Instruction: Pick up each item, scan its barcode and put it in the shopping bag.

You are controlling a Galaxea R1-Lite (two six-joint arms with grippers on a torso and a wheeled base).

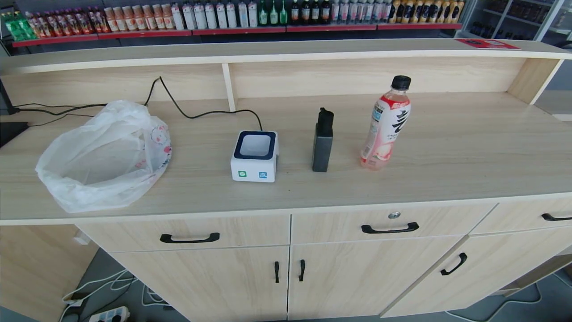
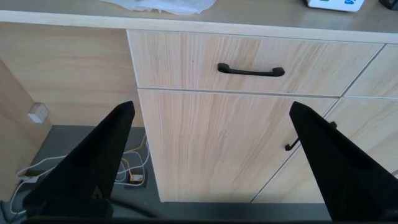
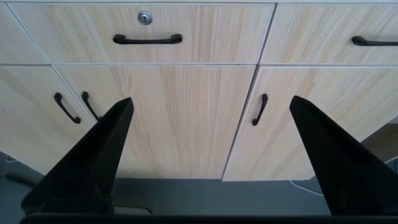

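The black pack (image 1: 323, 141) stands just right of the scanner (image 1: 254, 155), the bottle (image 1: 386, 125) farther right, and the bag (image 1: 105, 154) well to its left. The left gripper (image 2: 211, 109) and right gripper (image 3: 210, 102) gape wide, below scanner level.

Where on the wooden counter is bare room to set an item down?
Widest: right of the pink black-capped plastic bottle, up to the end of the light wooden counter. Smaller: between the translucent white shopping bag and the white cube scanner. Crowded: scanner, dark grey box and bottle stand close.
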